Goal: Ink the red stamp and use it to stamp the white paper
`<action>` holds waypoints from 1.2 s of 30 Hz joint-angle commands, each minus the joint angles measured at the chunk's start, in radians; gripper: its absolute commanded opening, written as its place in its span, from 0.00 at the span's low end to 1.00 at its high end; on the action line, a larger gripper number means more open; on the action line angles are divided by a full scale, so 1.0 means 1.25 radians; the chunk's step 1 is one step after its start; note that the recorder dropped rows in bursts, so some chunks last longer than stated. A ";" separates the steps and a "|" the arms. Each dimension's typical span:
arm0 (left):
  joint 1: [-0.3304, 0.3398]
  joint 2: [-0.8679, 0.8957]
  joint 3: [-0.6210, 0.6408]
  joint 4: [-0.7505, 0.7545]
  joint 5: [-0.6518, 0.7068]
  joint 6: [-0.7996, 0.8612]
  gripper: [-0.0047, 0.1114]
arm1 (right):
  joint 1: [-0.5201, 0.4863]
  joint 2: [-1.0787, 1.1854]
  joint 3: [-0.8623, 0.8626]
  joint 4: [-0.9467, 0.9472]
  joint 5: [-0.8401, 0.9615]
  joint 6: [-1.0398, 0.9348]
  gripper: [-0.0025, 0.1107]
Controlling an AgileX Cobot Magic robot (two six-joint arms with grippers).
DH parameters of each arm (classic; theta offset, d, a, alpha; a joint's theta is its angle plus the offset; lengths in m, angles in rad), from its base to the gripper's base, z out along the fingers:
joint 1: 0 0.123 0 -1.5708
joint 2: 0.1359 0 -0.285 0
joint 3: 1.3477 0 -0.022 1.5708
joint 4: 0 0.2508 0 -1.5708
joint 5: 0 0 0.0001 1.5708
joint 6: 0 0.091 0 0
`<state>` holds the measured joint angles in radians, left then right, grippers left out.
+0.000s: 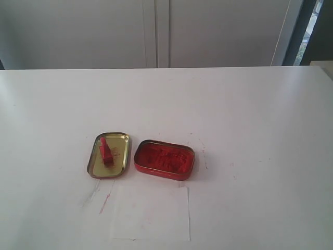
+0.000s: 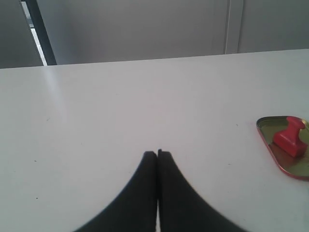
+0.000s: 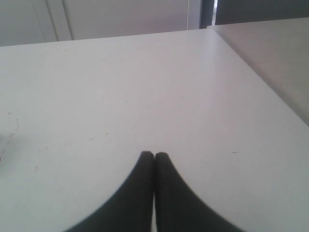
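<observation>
The red stamp lies in the gold lid tin left of centre. The left wrist view also shows the red stamp inside the lid tin. Right beside the lid sits the red ink-filled tin. The white paper lies flat in front of both tins. Neither arm appears in the exterior view. My left gripper is shut and empty over bare table, well apart from the stamp. My right gripper is shut and empty over bare table.
Red ink smears mark the table left of the paper. The table's far edge meets a pale wall. In the right wrist view the table's side edge runs close by, with a grey floor beyond.
</observation>
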<state>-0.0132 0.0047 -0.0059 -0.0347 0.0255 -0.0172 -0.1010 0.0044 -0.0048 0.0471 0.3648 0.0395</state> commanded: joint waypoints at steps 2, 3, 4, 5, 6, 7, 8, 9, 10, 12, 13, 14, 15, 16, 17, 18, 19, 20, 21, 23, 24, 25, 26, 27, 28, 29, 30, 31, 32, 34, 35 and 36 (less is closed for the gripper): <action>0.001 -0.004 0.005 -0.001 -0.012 -0.004 0.04 | 0.001 -0.004 0.004 0.001 -0.006 0.002 0.02; 0.001 -0.004 0.005 -0.001 -0.014 -0.004 0.04 | 0.001 -0.004 0.004 0.001 -0.006 0.002 0.02; 0.001 -0.004 0.005 -0.001 -0.014 -0.004 0.04 | 0.001 -0.004 0.004 0.001 -0.006 0.002 0.02; 0.001 -0.004 0.005 -0.001 -0.014 -0.004 0.04 | 0.001 -0.004 0.004 0.001 -0.006 0.002 0.02; 0.001 -0.004 0.005 -0.001 -0.014 -0.004 0.04 | 0.001 -0.004 0.004 0.001 -0.006 0.002 0.02; 0.001 -0.004 0.005 -0.001 -0.014 -0.008 0.04 | 0.001 -0.004 0.004 0.001 -0.006 0.002 0.02; 0.001 -0.004 0.005 -0.002 -0.010 -0.011 0.04 | 0.001 -0.004 0.004 0.001 -0.006 0.002 0.02; 0.001 -0.004 0.004 -0.002 0.001 -0.013 0.04 | 0.001 -0.004 0.004 0.001 -0.006 0.002 0.02; 0.001 -0.004 -0.005 -0.002 0.014 -0.013 0.04 | 0.001 -0.004 0.004 0.001 -0.006 0.002 0.02; 0.001 -0.004 -0.027 -0.002 0.045 -0.013 0.04 | 0.001 -0.004 0.004 0.001 -0.006 0.002 0.02; 0.001 -0.004 -0.039 -0.002 0.062 -0.013 0.04 | 0.001 -0.004 0.004 0.001 -0.006 0.002 0.02; 0.001 -0.004 -0.048 -0.002 0.074 -0.013 0.04 | 0.001 -0.004 0.004 0.001 -0.006 0.002 0.02; 0.001 -0.004 -0.060 -0.002 0.084 -0.013 0.04 | 0.001 -0.004 0.004 0.001 -0.006 0.002 0.02; 0.001 0.000 -0.070 -0.004 0.095 -0.013 0.04 | 0.001 -0.004 0.004 0.001 -0.006 0.002 0.02; 0.001 0.022 -0.091 -0.004 0.107 -0.013 0.04 | 0.001 -0.004 0.004 0.001 -0.006 0.002 0.02; 0.001 0.031 -0.098 -0.004 0.107 -0.013 0.04 | 0.001 -0.004 0.004 0.001 -0.006 0.002 0.02; 0.001 0.057 -0.118 -0.009 0.107 -0.013 0.04 | 0.001 -0.004 0.004 0.001 -0.006 0.002 0.02; 0.001 0.067 -0.128 -0.009 0.105 -0.013 0.04 | 0.001 -0.004 0.004 0.001 -0.006 0.002 0.02; 0.001 0.094 -0.151 -0.009 0.107 -0.013 0.04 | 0.001 -0.004 0.004 0.001 -0.006 0.002 0.02; 0.001 0.130 -0.183 -0.009 0.118 -0.009 0.04 | 0.001 -0.004 0.004 0.001 -0.006 0.002 0.02; 0.001 0.140 -0.192 -0.009 0.125 -0.007 0.04 | 0.001 -0.004 0.004 0.001 -0.006 0.002 0.02; 0.001 0.163 -0.213 -0.009 0.146 -0.007 0.04 | 0.001 -0.004 0.004 0.001 -0.006 0.002 0.02; 0.001 0.183 -0.230 -0.009 0.150 -0.007 0.04 | 0.001 -0.004 0.004 0.001 -0.006 0.002 0.02; 0.001 0.195 -0.246 -0.010 0.150 -0.007 0.04 | 0.001 -0.004 0.004 0.001 -0.006 0.002 0.02; 0.001 0.205 -0.258 -0.010 0.148 -0.007 0.04 | 0.001 -0.004 0.004 0.001 -0.006 0.002 0.02; 0.001 0.215 -0.267 -0.010 0.154 -0.007 0.04 | 0.001 -0.004 0.004 0.001 -0.006 0.002 0.02; 0.001 0.229 -0.275 -0.010 0.171 -0.007 0.04 | 0.001 -0.004 0.004 0.001 -0.006 0.002 0.02; 0.001 0.242 -0.282 -0.010 0.188 -0.007 0.04 | 0.001 -0.004 0.004 0.001 -0.006 0.002 0.02; 0.001 0.259 -0.291 -0.010 0.209 -0.007 0.04 | 0.001 -0.004 0.004 0.001 -0.006 0.002 0.02; 0.001 0.288 -0.310 -0.010 0.239 -0.005 0.04 | 0.001 -0.004 0.004 0.001 -0.006 0.002 0.02; 0.001 0.302 -0.324 -0.010 0.260 -0.003 0.04 | 0.001 -0.004 0.004 0.001 -0.006 0.002 0.02; 0.001 0.321 -0.340 -0.010 0.285 0.003 0.04 | 0.001 -0.004 0.004 0.001 -0.006 0.002 0.02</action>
<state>-0.0132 0.3572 -0.3849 -0.0368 0.3103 -0.0231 -0.1010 0.0044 -0.0048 0.0471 0.3648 0.0395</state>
